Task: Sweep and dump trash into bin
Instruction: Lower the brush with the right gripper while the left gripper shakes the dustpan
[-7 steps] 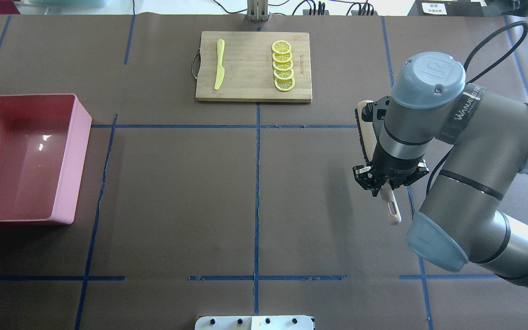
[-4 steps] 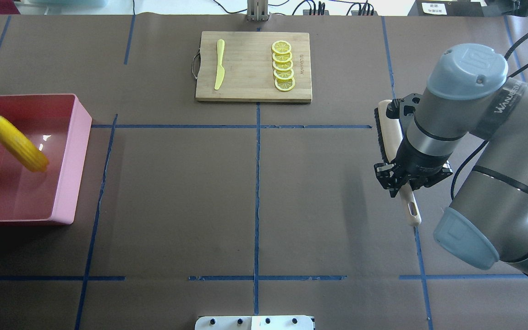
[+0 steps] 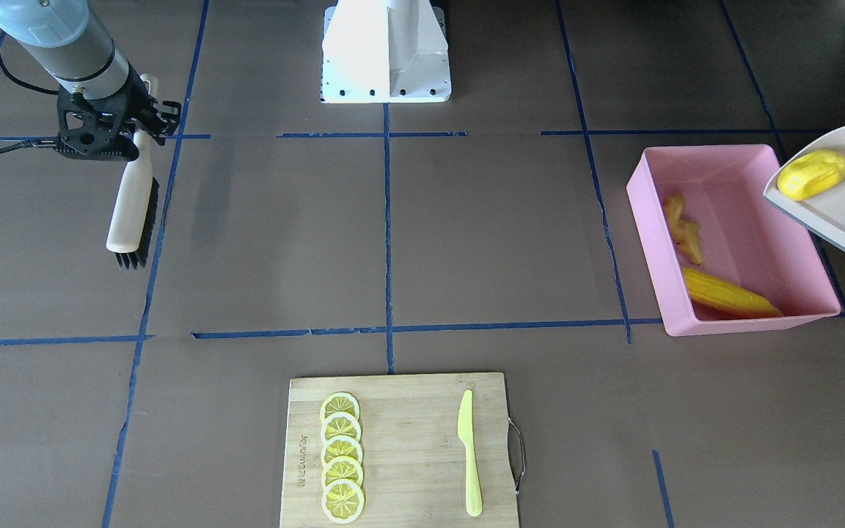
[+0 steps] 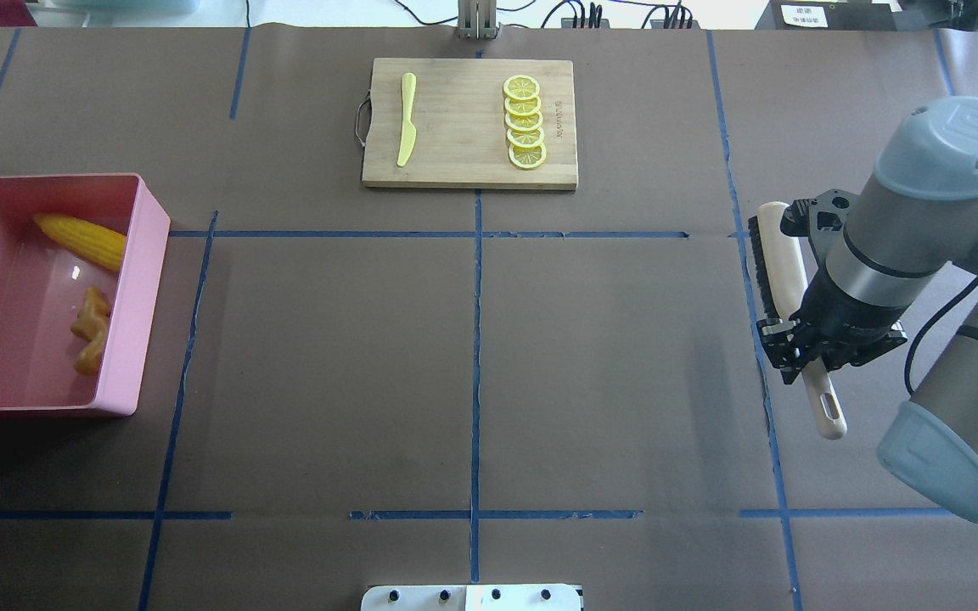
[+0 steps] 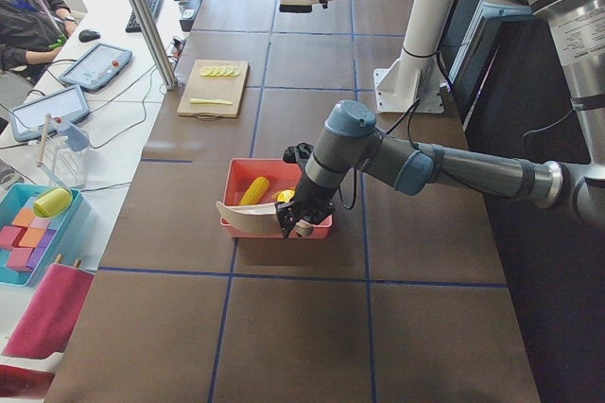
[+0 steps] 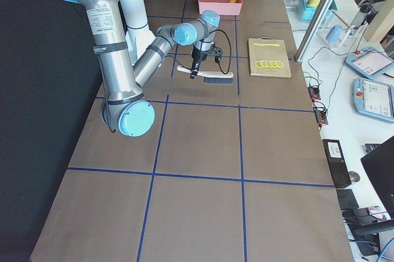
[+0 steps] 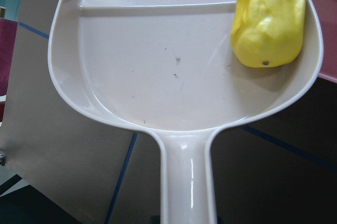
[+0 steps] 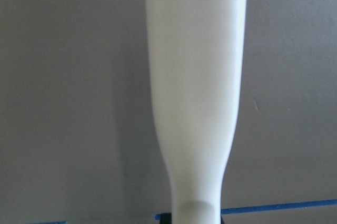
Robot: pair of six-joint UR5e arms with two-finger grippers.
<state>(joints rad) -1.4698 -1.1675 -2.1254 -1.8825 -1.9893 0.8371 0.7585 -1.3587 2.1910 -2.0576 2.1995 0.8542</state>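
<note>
I look down on my desk [image 4: 328,382], covered in brown paper and gridded with blue tape lines [image 4: 476,339]. In the exterior left view a white side bench [image 5: 123,138] runs along nine o'clock, carrying tablets [image 5: 97,66] and a keyboard [image 5: 149,4]. A person [image 5: 28,20] sits at ten o'clock.

This is a robotics lab rather than a home or kitchen. The table [image 4: 328,382] is covered in brown paper and marked into a grid by blue tape lines [image 4: 476,339], and a white robot pedestal [image 3: 386,51] stands at its long edge. Beside the table, a bench holds touchscreen teach pendants [image 6: 368,62], a keyboard [image 5: 151,4] and loose cables [image 6: 315,93], and a person [image 5: 28,29] sits there.
</note>
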